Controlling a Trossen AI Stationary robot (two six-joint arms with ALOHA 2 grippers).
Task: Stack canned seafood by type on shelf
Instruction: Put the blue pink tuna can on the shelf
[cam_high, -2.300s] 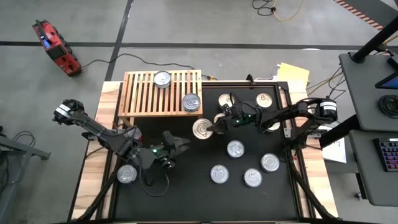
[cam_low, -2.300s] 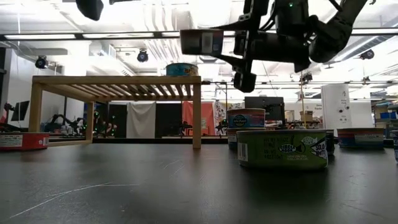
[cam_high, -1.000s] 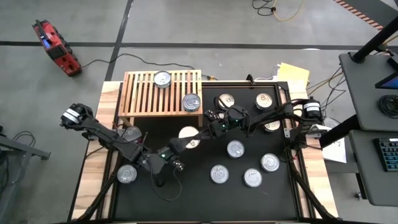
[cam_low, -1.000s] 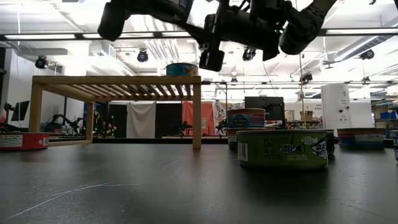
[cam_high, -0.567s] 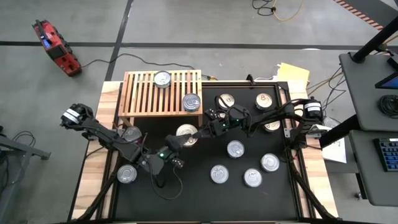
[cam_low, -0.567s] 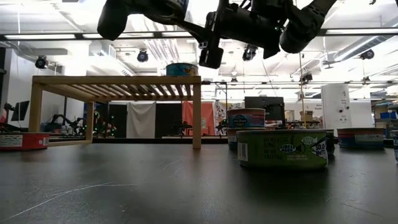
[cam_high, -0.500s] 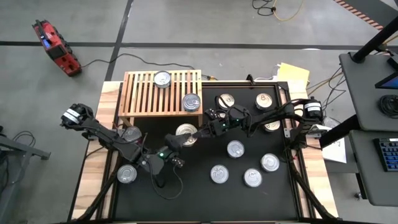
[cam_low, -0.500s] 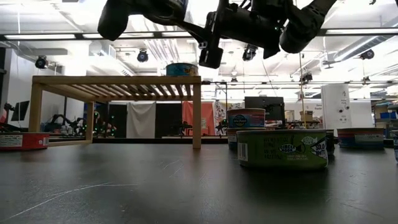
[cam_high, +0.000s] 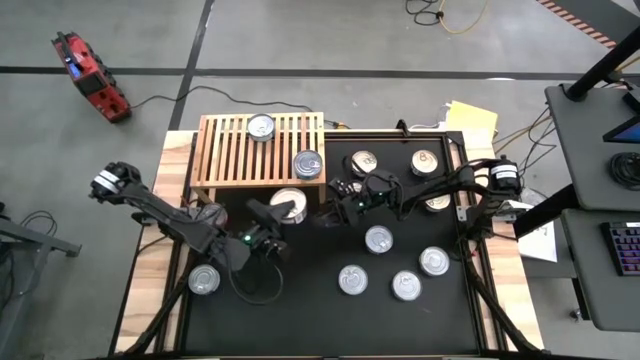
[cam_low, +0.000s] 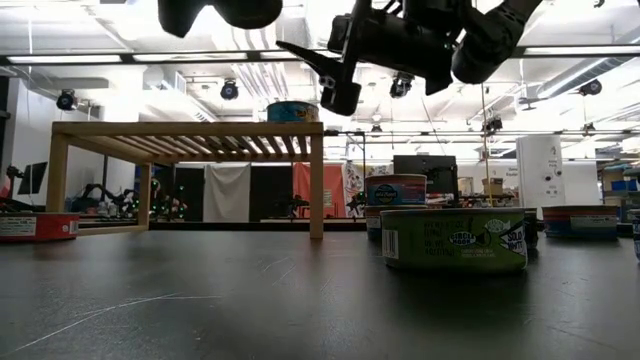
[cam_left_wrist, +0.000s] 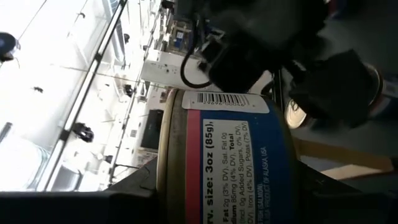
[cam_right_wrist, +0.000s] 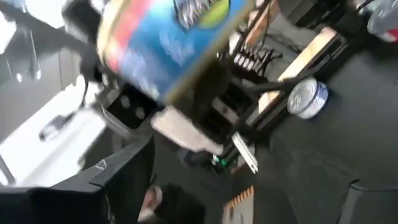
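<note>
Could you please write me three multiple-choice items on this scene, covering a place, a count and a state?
1. Where is the blue-label can?
A. in the left gripper
B. on the floor
C. atop another can

2. How many cans stand on the shelf?
A. one
B. two
C. four

3. How is the right gripper?
A. shut on a can
B. open and empty
C. shut and empty

Answers:
1 A, the left wrist view shows the can clamped between that gripper's fingers.
2 B, the high view shows two lids on the slats.
3 B, its fingers stand apart with nothing between them, just beside the held can.
</note>
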